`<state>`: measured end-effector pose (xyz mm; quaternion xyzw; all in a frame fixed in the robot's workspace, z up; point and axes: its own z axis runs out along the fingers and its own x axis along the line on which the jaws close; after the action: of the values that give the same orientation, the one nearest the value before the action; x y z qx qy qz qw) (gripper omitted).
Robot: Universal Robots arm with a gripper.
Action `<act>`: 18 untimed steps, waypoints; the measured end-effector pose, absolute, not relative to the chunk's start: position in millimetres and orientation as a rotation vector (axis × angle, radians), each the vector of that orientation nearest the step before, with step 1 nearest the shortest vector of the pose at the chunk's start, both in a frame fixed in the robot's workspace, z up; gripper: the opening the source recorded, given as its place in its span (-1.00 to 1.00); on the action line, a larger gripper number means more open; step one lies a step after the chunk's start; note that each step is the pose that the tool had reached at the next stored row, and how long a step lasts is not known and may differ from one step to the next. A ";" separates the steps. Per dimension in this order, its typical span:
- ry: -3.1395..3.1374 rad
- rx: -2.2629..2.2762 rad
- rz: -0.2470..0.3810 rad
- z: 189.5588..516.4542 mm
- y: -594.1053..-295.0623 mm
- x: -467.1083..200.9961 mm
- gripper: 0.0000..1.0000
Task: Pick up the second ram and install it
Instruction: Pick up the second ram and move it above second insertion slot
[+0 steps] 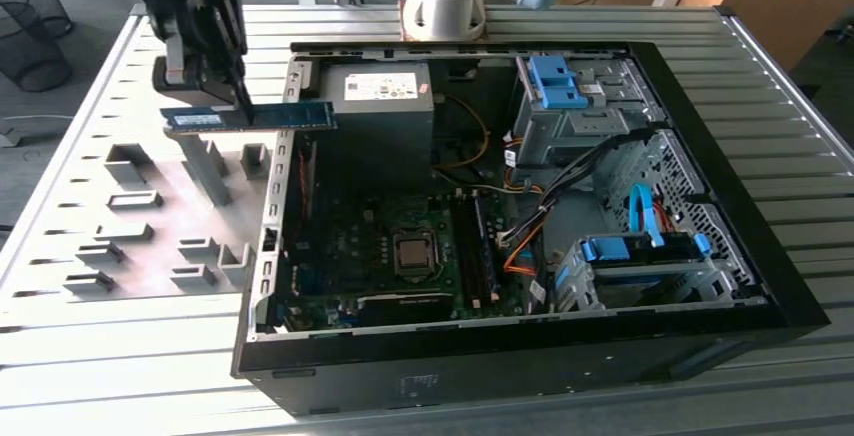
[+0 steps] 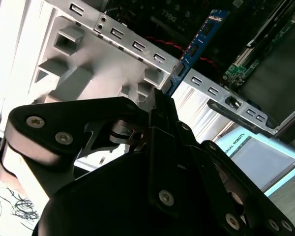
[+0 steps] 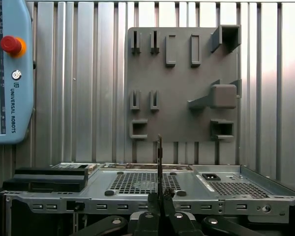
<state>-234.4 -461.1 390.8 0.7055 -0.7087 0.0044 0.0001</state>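
Nearest to the exterior camera, the black steel wall of the computer case (image 1: pixel 534 356) is standing on the ribbed metal bench (image 1: pixel 134 356), with its side open upward.

The claw (image 1: pixel 238 96) is hanging at the far side of the exterior view's left. It is pinching the second ram (image 1: pixel 287 116) near its middle, with the fingers pressed together on the two flat faces. The stick is floating level in the air, clear of everything. One end is reaching over the case's left wall toward the grey power supply (image 1: pixel 380 106), and the other end is hanging above the grey fixture plate (image 1: pixel 160 206). In the second wrist view the stick (image 2: pixel 199 37) is running away from the claw (image 2: pixel 160 96), and blue board and dark chips are showing. In the first wrist view it (image 3: pixel 160 162) is appearing edge-on, as a thin dark line rising from the claw (image 3: pixel 160 196).

I am judging the stick to be light, stiff and thin, but fragile. Its chips and contact edge are not places to squeeze, so holding the flat faces near the middle is looking sensible. The smooth board may be slipping or tilting if the pinch is weak.

Inside the case, the green motherboard (image 1: pixel 387 246) is lying flat, with long dark memory slots (image 1: pixel 477 246) beside the processor socket. Glossy blue plastic clips (image 1: pixel 561 81) are sitting on the perforated metal drive bays at the right.
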 end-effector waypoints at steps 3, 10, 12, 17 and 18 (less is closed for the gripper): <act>-2.226 2.216 0.014 390.7 -461.0 -229.4 -0.73; -2.226 2.216 0.014 390.7 -461.1 -217.1 -0.73; -2.226 2.216 0.014 390.7 -461.1 -213.7 -0.73; -2.226 2.216 0.014 390.7 -461.1 -204.9 -0.73; -2.227 2.216 0.014 390.7 -461.1 -203.2 -0.73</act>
<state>-203.2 -461.1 390.7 0.7055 -0.7087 0.0044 0.0000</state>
